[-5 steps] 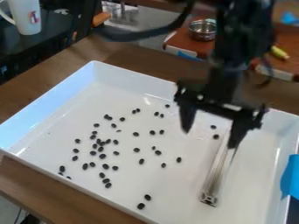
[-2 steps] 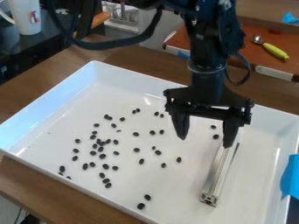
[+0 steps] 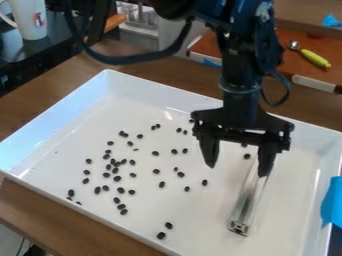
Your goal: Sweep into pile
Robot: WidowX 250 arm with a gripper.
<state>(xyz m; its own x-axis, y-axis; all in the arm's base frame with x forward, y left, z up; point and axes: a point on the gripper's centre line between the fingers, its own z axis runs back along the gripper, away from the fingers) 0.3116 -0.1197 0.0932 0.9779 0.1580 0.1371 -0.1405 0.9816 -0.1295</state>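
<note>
Nearest the camera, the brown table (image 3: 47, 215) runs along the front side of the white tray (image 3: 207, 215), on the near left from the gripper (image 3: 238, 170). Inside that side lie two dark beans (image 3: 161, 235), close together, nearer than the gripper and to its left.

The metal bar (image 3: 244, 212) lies in the tray, its square near end in front of the gripper and its length slanting away to beneath the right-hand finger as seen here. A strip of blue tape (image 3: 332, 202) is on the tray's side, well off to the gripper's right.

Most of the other beans are scattered left of the gripper, loosely spread, with a tighter clump in the middle. The gripper hangs over the tray pointing down, its two fingers spread apart with nothing pinched between them. Whether the right-hand finger touches the bar, I cannot tell. A couple of beans show between the fingers, farther back.

Beyond the gripper, to the right, a scoop with a yellow handle (image 3: 315, 58) lies on a reddish-brown board (image 3: 307, 39). Far off to the gripper's left, a white mug (image 3: 28, 22) stands on a black surface (image 3: 40, 50).
</note>
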